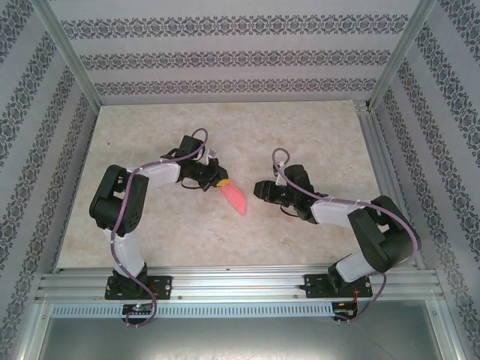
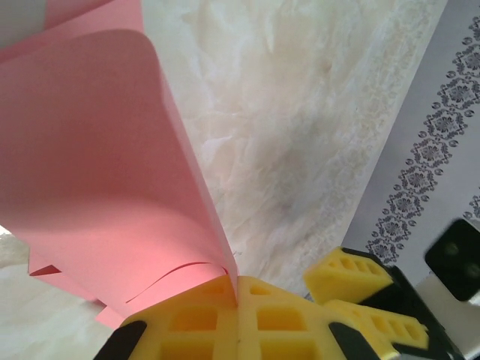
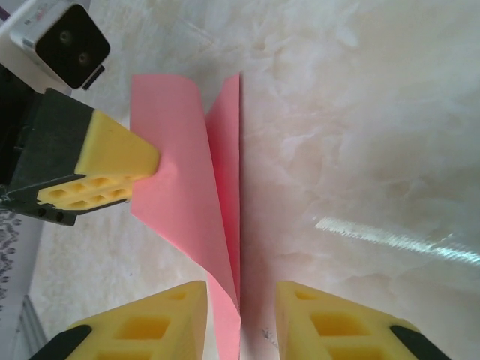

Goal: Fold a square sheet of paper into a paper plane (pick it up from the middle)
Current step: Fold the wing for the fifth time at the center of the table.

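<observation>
Left claw point(image 1: 222, 181) is pinching the folded paper point(image 1: 234, 198); right claw point(image 1: 257, 190), at three o'clock, is gaping just short of it.

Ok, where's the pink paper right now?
In the top view, the folded pink paper is near the middle of the table between the arms. The left gripper pinches its upper end, and the right gripper is just to its right.

No readable text, no labels, brands, numbers or signs, wallpaper point(image 1: 225, 56) bears ornamental bands, not lettering
</observation>
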You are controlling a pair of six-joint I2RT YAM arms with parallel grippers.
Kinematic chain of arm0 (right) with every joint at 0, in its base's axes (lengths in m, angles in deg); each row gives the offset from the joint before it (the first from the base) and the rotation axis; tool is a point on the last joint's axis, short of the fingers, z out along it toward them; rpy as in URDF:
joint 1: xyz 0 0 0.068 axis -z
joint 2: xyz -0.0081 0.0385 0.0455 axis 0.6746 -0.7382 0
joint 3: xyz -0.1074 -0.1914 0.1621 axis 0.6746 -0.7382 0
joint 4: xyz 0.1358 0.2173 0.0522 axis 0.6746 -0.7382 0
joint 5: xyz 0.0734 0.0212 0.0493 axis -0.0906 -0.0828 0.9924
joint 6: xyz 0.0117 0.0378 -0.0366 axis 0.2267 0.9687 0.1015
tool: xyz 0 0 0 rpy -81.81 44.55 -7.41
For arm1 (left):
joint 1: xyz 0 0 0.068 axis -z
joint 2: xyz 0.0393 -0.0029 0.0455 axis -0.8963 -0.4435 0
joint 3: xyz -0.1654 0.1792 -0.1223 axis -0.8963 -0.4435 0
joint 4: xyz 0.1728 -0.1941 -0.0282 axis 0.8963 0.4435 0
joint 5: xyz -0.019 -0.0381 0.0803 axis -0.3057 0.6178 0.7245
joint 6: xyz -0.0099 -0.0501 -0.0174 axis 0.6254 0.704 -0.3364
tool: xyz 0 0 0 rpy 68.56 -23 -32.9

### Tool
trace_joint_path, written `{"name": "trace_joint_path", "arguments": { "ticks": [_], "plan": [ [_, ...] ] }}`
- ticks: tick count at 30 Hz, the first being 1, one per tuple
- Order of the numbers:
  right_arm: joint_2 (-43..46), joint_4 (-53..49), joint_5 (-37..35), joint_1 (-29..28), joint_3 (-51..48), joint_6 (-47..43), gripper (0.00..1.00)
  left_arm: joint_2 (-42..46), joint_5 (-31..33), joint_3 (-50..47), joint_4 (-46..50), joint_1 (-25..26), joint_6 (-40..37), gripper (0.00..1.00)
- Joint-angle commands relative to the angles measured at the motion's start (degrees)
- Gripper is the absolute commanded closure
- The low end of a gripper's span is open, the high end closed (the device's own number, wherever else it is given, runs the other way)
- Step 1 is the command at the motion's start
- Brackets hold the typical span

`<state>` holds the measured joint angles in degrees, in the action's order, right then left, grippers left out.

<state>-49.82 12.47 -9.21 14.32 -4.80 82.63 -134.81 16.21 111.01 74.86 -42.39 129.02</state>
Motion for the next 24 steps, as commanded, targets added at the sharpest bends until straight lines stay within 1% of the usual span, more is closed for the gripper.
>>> {"name": "trace_joint_path", "arguments": {
  "ticks": [1,3,4,6,8,11,13,15,16,19,21,24],
  "plan": [
    [-3.4,2.7,6.2,-0.4,3.6,5.0,0.74,2.1,-3.1,0.2,2.8,-1.6,-6.1,0.99],
    [-5.1,2.5,6.4,-0.8,4.9,5.5,0.79,1.4,-3.8,0.3,3.3,-2.5,-7.2,0.99],
    [-6.0,2.3,6.9,-1.0,5.6,5.7,0.79,0.9,-4.3,0.5,3.6,-3.0,-7.9,0.98],
    [-7.1,2.5,6.9,-1.2,6.4,6.3,0.78,-0.1,-4.9,1.4,4.5,-3.4,-9.3,0.98],
    [-7.8,3.4,8.1,-1.2,6.8,7.2,0.74,-1.3,-5.1,2.8,6.8,-3.7,-11.3,0.98],
    [-8.5,-1.9,6.7,-1.9,8.2,3.5,0.72,-2.5,-5.8,4.0,8.0,-4.0,-12.7,0.99],
    [-9.8,-2.9,7.4,-1.8,8.7,3.9,0.72,-3.2,-6.3,5.2,10.3,-4.2,-14.7,0.99],
    [-10.6,-0.1,8.9,-1.9,8.7,6.0,0.80,-4.3,-6.5,7.3,14.1,-4.6,-17.9,0.99],
    [-10.7,1.6,9.2,-2.3,8.7,7.1,0.81,-4.7,-6.5,8.0,15.6,-4.7,-19.2,0.99],
    [-11.9,-1.5,9.3,-2.7,11.0,7.1,0.82,-5.3,-6.1,8.6,16.6,-5.2,-20.9,0.99],
    [-11.9,-1.8,7.5,-3.2,10.8,6.4,0.84,-6.1,-5.9,10.0,18.5,-5.7,-22.3,0.99],
    [-12.7,-3.3,9.1,-3.6,11.7,5.4,0.85,-6.9,-5.4,10.8,19.2,-6.2,-23.0,0.99]
  ]
}}
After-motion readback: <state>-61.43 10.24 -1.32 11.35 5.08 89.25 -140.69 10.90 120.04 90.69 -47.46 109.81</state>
